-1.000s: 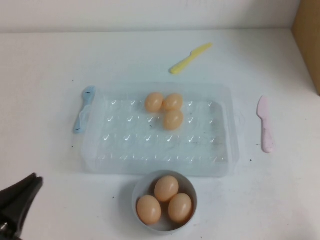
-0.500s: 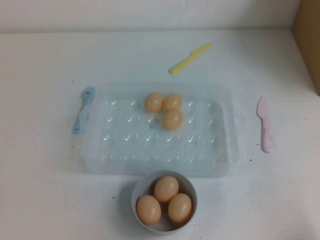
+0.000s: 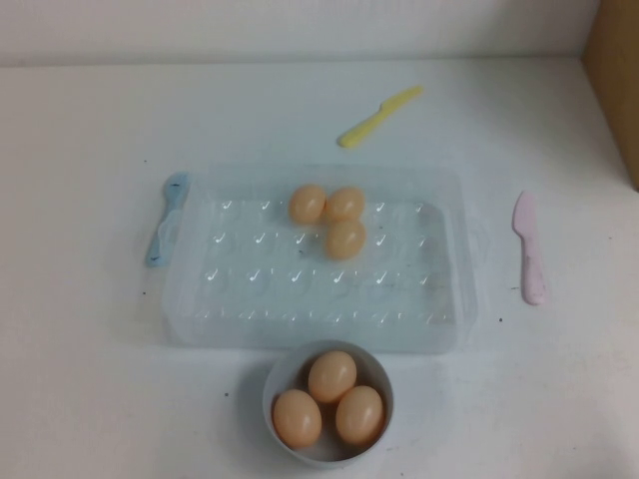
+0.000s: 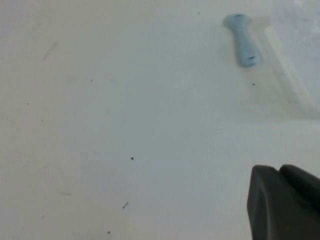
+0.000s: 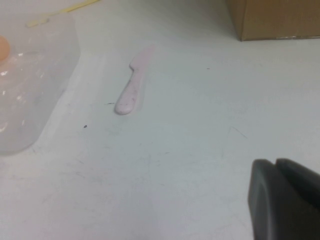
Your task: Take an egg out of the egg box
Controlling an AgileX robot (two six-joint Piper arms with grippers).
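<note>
Nearest the robot, a grey-blue bowl [image 3: 328, 449] contains three eggs. Beyond it, the egg box [image 3: 200, 309] holds three more, including the egg [image 3: 345, 239], toward its far side. Left gripper [image 4: 285, 200] and right gripper [image 5: 285, 197] hover off-table, fingers apparently pressed together.

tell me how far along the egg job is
Three eggs already sit in the grey bowl; three eggs are left in the egg box. Nothing is in hand: the left gripper and right gripper are both off the high view, over bare table, fingers together, holding no egg.
</note>
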